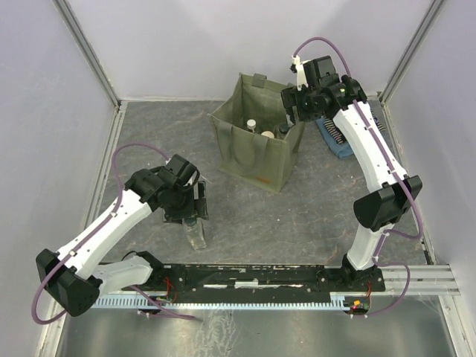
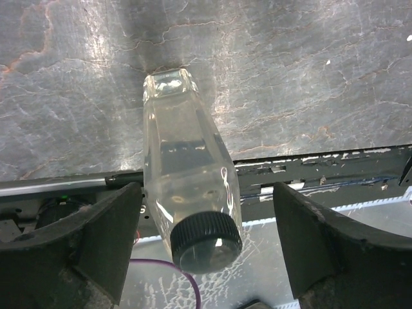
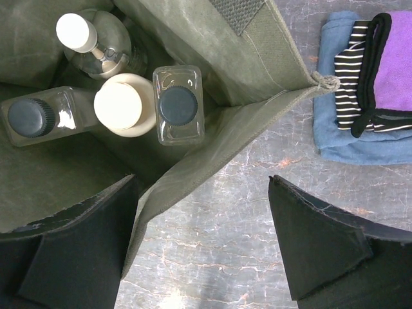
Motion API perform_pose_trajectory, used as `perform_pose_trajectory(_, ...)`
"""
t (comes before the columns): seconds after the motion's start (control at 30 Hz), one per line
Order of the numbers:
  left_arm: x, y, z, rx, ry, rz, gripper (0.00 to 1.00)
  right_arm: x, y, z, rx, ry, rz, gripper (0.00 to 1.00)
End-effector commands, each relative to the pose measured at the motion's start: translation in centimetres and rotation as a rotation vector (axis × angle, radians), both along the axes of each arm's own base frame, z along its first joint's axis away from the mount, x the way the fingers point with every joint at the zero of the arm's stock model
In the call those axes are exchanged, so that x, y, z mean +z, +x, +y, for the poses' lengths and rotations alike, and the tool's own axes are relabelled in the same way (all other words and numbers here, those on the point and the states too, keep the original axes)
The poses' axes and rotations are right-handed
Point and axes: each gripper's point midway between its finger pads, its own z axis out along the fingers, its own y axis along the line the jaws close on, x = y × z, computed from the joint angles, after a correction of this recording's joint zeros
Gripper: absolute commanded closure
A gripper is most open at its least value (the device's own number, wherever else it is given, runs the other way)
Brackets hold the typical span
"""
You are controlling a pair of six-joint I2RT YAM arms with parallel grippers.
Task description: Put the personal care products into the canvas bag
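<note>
Counting four products (image 3: 122, 103) in the canvas bag (image 3: 257, 71), you've one dark-capped clear bottle (image 2: 190, 174) remaining; the left end effector (image 2: 203, 212) straddles it open, and the right end effector (image 3: 203, 183) is open and empty.

I can read no text, number or brand in any of my views. The canvas bag (image 1: 249, 152) carries a small orange-brown tag (image 1: 260, 179) low on its front wall, but its marking is too small for me to read. The clear bottle (image 2: 187, 167) standing in front of the bag has bare sides, and inside the bag the lid of the cream-white jar (image 3: 118, 104) is plain.
</note>
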Motion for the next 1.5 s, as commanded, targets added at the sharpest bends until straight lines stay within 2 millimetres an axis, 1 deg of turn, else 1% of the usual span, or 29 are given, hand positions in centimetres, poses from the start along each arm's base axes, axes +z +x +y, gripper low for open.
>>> perform_pose_trajectory(0.0,-1.0,0.5,-1.0,0.025,-0.051,-0.018,0.16,1.4,-0.6,-0.7,-0.007,-0.014,-0.036,0.11)
perform_pose_trajectory(0.03,-1.6,0.3,-1.0,0.025,-0.050,-0.009,0.20,1.4,-0.6,-0.7,-0.005,-0.014,-0.036,0.11)
perform_pose_trajectory(0.13,-3.0,-0.3,-1.0,0.027,-0.054,0.013,0.26,1.6,-0.5,-0.6,-0.004,-0.013,-0.040,0.11)
perform_pose_trajectory(0.27,-3.9,-0.9,-1.0,0.018,-0.051,0.028,0.32,1.5,-0.4,-0.7,-0.004,-0.016,-0.039,0.11)
perform_pose_trajectory(0.3,-3.9,-0.9,-1.0,0.016,-0.048,0.029,0.35,1.5,-0.5,-0.7,-0.004,-0.019,-0.036,0.11)
perform_pose_trajectory(0.37,-3.9,-0.8,-1.1,0.015,-0.048,0.027,0.46,1.3,-0.5,-0.7,-0.004,-0.019,-0.033,0.11)
perform_pose_trajectory(0.43,-3.8,-0.7,-1.3,0.012,-0.053,0.026,0.67,1.3,-0.5,-0.7,-0.003,-0.021,-0.033,0.11)
perform_pose_trajectory(0.5,-3.7,-0.6,-1.5,0.011,-0.058,0.023,0.93,1.4,-0.4,-0.7,-0.004,-0.024,-0.034,0.11)
perform_pose_trajectory(0.53,-3.3,-0.2,-1.6,0.011,-0.064,0.005,0.97,1.4,-0.4,-0.8,-0.005,-0.027,-0.035,0.11)
perform_pose_trajectory(0.57,-2.7,0.3,-1.8,0.013,-0.073,-0.020,0.97,1.5,-0.4,-0.8,-0.006,-0.029,-0.038,0.11)
perform_pose_trajectory(0.67,1.1,3.5,-2.5,0.020,-0.084,-0.165,0.97,1.4,-0.5,-1.0,-0.009,-0.038,-0.036,0.11)
perform_pose_trajectory(0.73,4.3,5.9,-3.0,0.011,-0.073,-0.253,0.97,1.2,-0.5,-1.0,-0.008,-0.038,-0.032,0.11)
perform_pose_trajectory(0.93,15.1,13.3,-4.8,-0.009,-0.075,-0.585,0.97,0.8,-0.5,-1.0,-0.004,-0.046,-0.018,0.11)
perform_pose_trajectory(0.97,16.9,14.3,-5.1,-0.019,-0.077,-0.640,0.97,0.6,-0.5,-1.0,-0.003,-0.049,-0.014,0.11)
perform_pose_trajectory(1.03,19.6,16.2,-5.7,-0.039,-0.062,-0.720,0.97,0.7,-0.5,-1.1,-0.003,-0.050,-0.016,0.11)
perform_pose_trajectory(1.1,22.3,17.7,-6.2,-0.057,-0.061,-0.803,0.97,0.8,-0.5,-1.1,-0.002,-0.051,-0.017,0.11)
perform_pose_trajectory(1.17,24.7,18.7,-6.6,-0.059,-0.079,-0.889,0.97,0.9,-0.5,-1.3,-0.006,-0.057,-0.022,0.11)
perform_pose_trajectory(1.27,27.8,19.6,-6.9,-0.045,-0.121,-1.011,0.97,0.8,-0.5,-1.7,-0.017,-0.077,-0.021,0.11)
perform_pose_trajectory(1.33,29.8,19.6,-6.8,-0.052,-0.134,-1.068,0.97,0.6,-0.5,-1.9,-0.020,-0.087,-0.017,0.11)
perform_pose_trajectory(1.47,33.9,18.7,-5.8,-0.084,-0.119,-1.161,0.97,0.2,-0.3,-2.1,-0.027,-0.105,-0.010,0.11)
